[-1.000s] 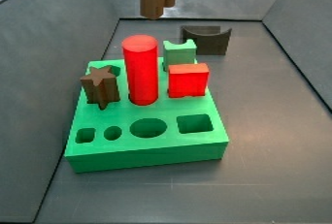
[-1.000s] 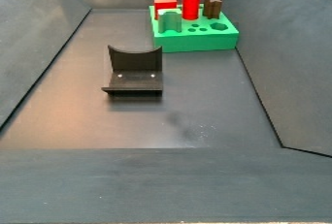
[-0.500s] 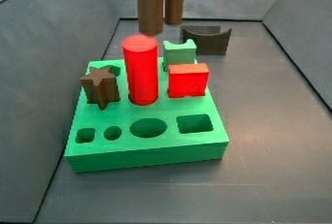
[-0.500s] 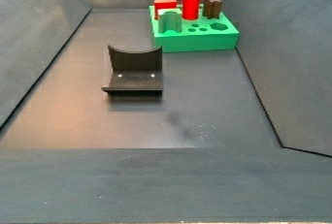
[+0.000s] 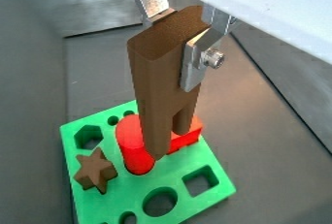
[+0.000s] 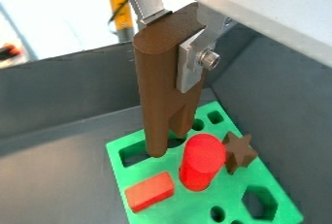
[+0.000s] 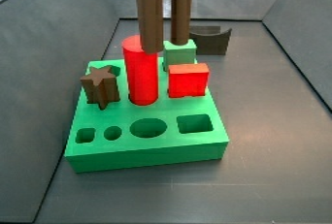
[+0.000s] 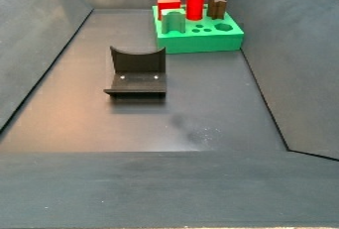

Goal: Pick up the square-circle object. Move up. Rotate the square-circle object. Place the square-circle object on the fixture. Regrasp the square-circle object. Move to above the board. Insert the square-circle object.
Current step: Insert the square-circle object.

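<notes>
The square-circle object point(image 5: 161, 82) is a long dark-brown peg held upright. My gripper point(image 5: 178, 29) is shut on its top end, silver fingers point(image 6: 196, 58) pressed on opposite sides in both wrist views. In a side view the square-circle object point(image 7: 163, 10) hangs down from the upper edge. Its lower end is still high above the green board point(image 7: 143, 152), in front of the top of the red cylinder point(image 7: 140, 70). The gripper itself is out of that view. The dark fixture point(image 8: 135, 72) stands empty on the floor, apart from the board point(image 8: 199, 43).
On the board stand the red cylinder point(image 5: 130, 143), a red cube point(image 7: 188, 80) and a brown star peg point(image 7: 100, 84). Open holes line the board's front row point(image 7: 150, 128). Sloping grey walls point(image 8: 40, 64) enclose the floor.
The square-circle object has come down from the top of the side view, from well above the board to a little lower, still high above it. The board, pegs and fixture have not moved.
</notes>
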### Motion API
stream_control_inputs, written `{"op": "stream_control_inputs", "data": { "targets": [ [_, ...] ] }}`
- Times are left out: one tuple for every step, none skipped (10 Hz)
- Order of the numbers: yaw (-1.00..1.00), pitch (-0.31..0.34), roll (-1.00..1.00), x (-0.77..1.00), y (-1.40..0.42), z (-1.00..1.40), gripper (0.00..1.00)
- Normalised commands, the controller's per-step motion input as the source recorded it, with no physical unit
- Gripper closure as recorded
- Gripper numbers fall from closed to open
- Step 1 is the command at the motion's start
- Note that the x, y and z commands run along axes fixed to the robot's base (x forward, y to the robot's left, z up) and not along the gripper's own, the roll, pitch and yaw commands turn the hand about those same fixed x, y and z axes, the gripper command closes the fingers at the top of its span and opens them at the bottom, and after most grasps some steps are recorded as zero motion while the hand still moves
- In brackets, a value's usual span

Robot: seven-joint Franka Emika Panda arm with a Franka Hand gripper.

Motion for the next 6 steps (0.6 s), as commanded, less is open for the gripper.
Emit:
{"op": "stream_control_inputs", "data": {
  "targets": [
    [-0.76,-0.017,0.00,-0.21,-0.16,-0.10,1.00],
    [-0.65,-0.019,0.00,-0.37,-0.16,-0.17,1.00],
    [-0.53,0.000,0.00,-0.55,-0.12,-0.25,1.00],
    [-0.49,0.000,0.00,-0.60,-0.06,-0.29,1.00],
    [-0.37,0.000,0.00,-0.63,-0.17,-0.37,1.00],
    [-0.34,0.000,0.00,-0.53,-0.19,-0.36,1.00]
  ]
}}
